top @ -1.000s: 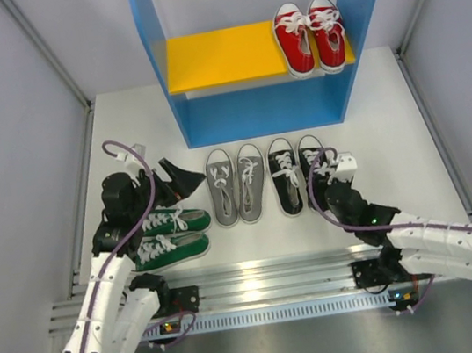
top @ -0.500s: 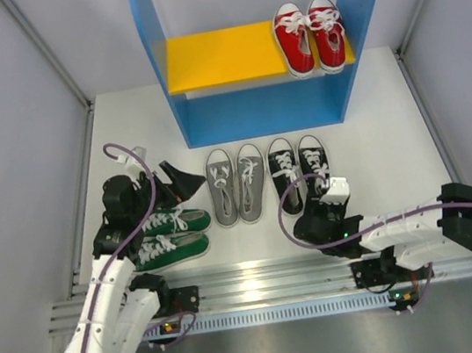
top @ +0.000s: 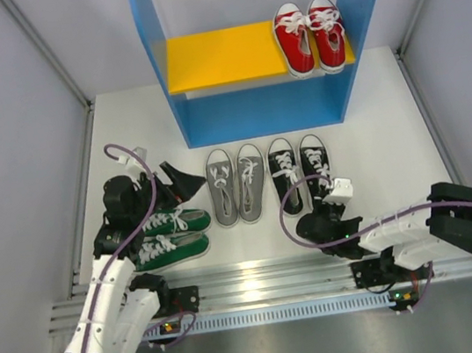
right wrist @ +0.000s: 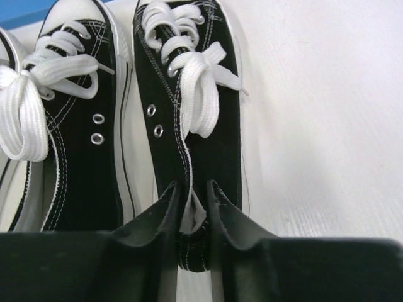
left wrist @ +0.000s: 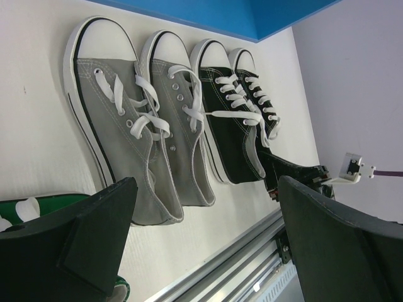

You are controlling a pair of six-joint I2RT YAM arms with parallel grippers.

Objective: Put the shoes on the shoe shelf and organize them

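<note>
The shoe shelf stands at the back, with the red shoes on the right of its yellow board. On the table in front lie the grey pair, the black pair and the green pair; the green shoes are on their sides. My right gripper is shut on the heel wall of the right black shoe, beside the left black shoe. My left gripper is open and empty, above the green pair and left of the grey shoes.
The left half of the yellow board and the blue base below it hold nothing. A metal rail runs along the near edge, close behind the shoe heels. Grey walls close in both sides.
My right arm has folded back toward its base. Its gripper has dropped from over the black shoes to the right shoe's heel and has shut on it. The left arm has not moved.
</note>
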